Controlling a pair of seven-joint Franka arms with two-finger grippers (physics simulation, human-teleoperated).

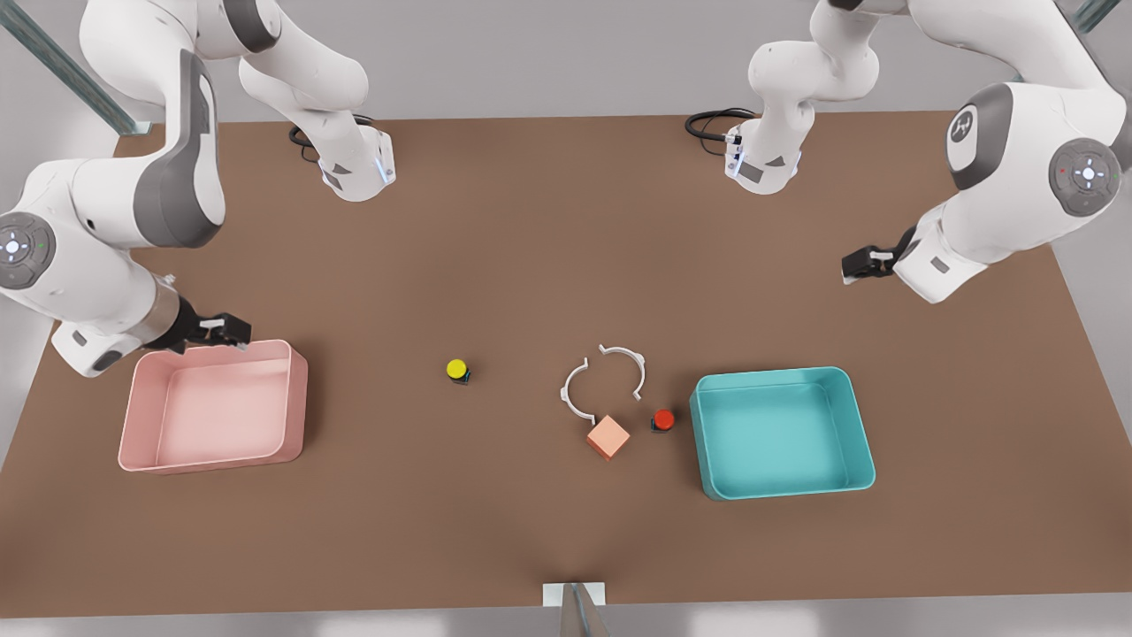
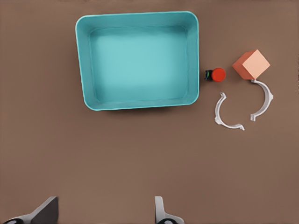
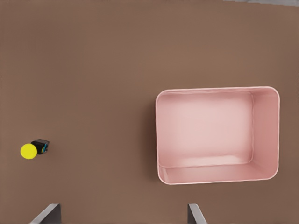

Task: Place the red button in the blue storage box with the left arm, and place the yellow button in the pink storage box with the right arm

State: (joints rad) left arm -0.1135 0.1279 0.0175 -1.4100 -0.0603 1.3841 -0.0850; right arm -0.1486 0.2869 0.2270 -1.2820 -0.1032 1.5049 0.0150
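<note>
The red button (image 1: pixel 663 419) stands on the brown table just beside the blue storage box (image 1: pixel 783 432), on the side toward the front view's left. My left gripper (image 1: pixel 862 264) hovers open, high above the table behind that box; in its wrist view the blue storage box (image 2: pixel 139 59) and red button (image 2: pixel 217 74) lie well ahead of the gripper (image 2: pixel 103 215). The yellow button (image 1: pixel 457 370) stands alone mid-table. My right gripper (image 1: pixel 225 329) hangs open above the back edge of the pink storage box (image 1: pixel 212 405). Its wrist view shows the pink storage box (image 3: pixel 217 134) and yellow button (image 3: pixel 29 150).
A salmon-orange cube (image 1: pixel 608 436) sits close to the red button, toward the front view's left. Two thin white curved ring pieces (image 1: pixel 603 382) lie just behind the cube. Both arm bases stand at the table's back edge.
</note>
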